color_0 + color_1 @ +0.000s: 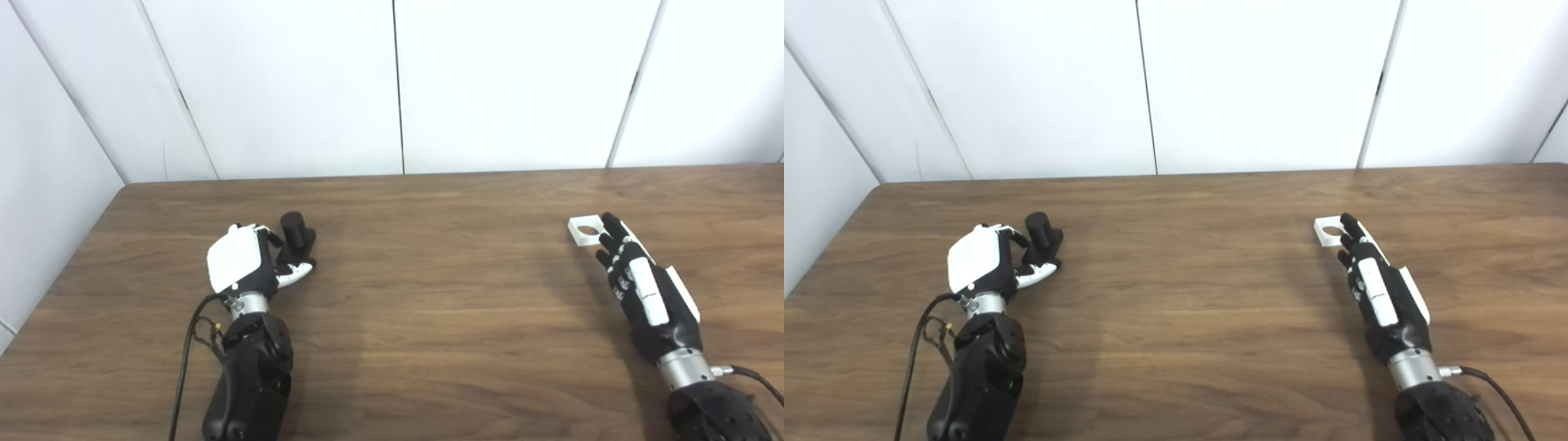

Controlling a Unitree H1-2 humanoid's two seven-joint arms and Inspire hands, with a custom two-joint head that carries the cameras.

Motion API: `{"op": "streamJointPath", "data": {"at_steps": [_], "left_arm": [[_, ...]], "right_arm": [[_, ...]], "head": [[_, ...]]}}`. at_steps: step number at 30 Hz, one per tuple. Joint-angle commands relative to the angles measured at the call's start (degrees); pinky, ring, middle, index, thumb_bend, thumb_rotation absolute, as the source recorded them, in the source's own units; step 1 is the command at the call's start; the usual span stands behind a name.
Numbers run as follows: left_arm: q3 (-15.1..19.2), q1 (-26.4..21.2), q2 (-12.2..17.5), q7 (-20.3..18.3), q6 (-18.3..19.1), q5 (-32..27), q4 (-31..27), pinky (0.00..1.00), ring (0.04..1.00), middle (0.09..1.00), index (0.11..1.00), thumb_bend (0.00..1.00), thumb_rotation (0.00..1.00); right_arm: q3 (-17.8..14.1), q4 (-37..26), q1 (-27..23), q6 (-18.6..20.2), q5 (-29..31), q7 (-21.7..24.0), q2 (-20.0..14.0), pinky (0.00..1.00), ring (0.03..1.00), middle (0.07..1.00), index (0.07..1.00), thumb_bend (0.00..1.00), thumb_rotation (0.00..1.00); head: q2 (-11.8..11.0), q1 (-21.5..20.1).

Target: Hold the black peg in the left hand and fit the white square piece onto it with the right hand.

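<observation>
2 grasps looked unsettled: the left hand point(245, 263) curled beside the black peg point(296, 236) might topple it, and the right hand point(643, 288), fingers extended and holding nothing, might push the white square piece point(585, 231) away.

Bare table point(429, 294) between the hands.

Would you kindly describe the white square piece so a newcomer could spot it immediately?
Start at the wooden table and look to its right half, just beyond the fingertips of the right hand. The white square piece lies flat there. It is the only white item lying on the table, with a round hole through its middle.
</observation>
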Motion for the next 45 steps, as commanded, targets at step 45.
{"op": "streamJointPath", "data": {"at_steps": [45], "left_arm": [[-4.28, -0.30, 1.11, 5.31, -0.57, -11.49, -1.09, 0.88, 0.968, 0.852, 0.488, 0.51, 0.07]], "right_arm": [[0.06, -0.66, 0.84, -0.38, -0.12, 1.87, -1.72, 1.00, 1.000, 1.000, 0.970, 0.65, 0.88]], "head": [[0.13, -0.69]]}}
